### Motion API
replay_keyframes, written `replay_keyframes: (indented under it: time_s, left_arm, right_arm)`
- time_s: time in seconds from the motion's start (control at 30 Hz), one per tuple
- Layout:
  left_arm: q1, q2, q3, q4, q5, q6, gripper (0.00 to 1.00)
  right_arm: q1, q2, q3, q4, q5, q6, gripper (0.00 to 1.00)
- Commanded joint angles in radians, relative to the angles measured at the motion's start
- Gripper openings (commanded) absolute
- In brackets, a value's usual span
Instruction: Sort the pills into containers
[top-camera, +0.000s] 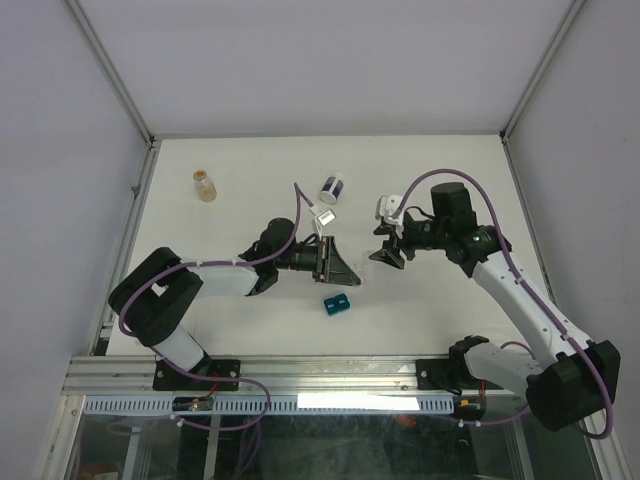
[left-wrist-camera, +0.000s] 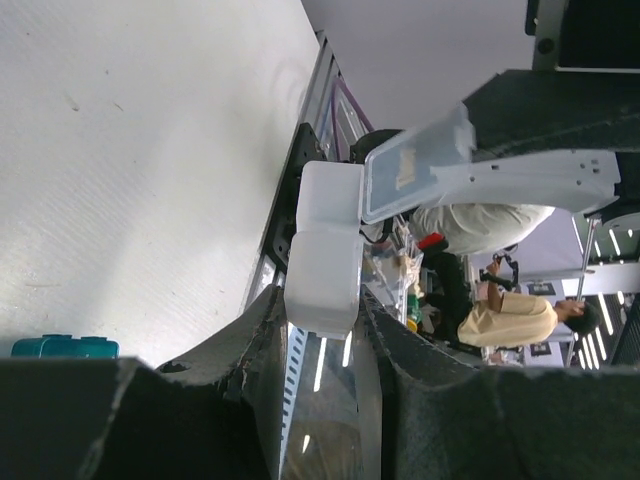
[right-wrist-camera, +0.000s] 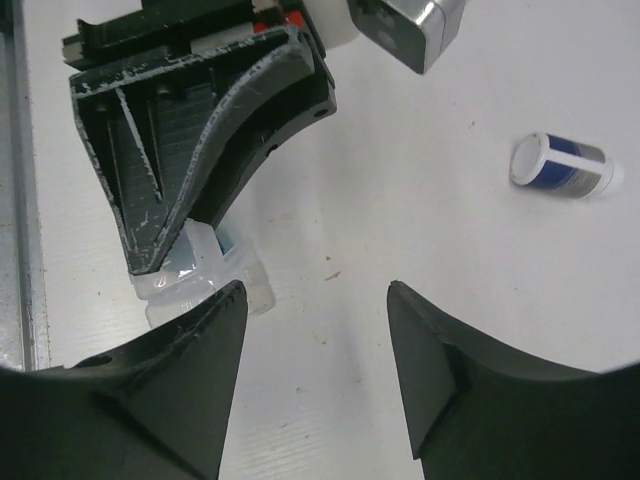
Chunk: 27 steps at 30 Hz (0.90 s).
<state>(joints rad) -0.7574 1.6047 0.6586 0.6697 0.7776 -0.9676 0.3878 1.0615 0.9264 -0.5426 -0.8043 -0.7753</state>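
Left wrist: left hand (left-wrist-camera: 322, 315) pinches milky container (left-wrist-camera: 326, 235), lid open.

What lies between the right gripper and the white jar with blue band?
Only bare table separates the right gripper and the jar; the right wrist view shows it.

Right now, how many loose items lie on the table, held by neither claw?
3: an orange-filled clear container back left, a white blue-banded jar lying mid-back, a teal block front centre. The left claw holds a white box; arms may hide others.
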Motion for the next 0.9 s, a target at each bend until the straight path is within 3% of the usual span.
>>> replay_keyframes:
  time_s: [0.0,0.4,0.57,0.73,0.87]
  left_arm:
    - [0.003,0.006,0.047,0.026,0.05,0.049,0.0]
    - [0.002,0.034,0.09,-0.022,0.079,0.152,0.0]
    - [0.008,0.076,0.108,-0.042,0.078,0.178,0.0]
    - [0.024,0.163,0.148,-0.057,0.089,0.188,0.0]
    - [0.027,0.254,0.238,-0.133,0.088,0.201,0.0]
  right_arm:
    - [-0.002,0.034,0.044,0.03,0.057,0.061,0.6]
    - [0.023,0.09,0.04,0.006,0.108,0.062,0.56]
    - [0.007,0.092,0.079,-0.034,0.108,0.085,0.6]
    - [-0.097,0.045,0.154,-0.12,-0.088,0.123,0.72]
    - [-0.179,0.004,0.134,-0.129,-0.176,0.14,0.74]
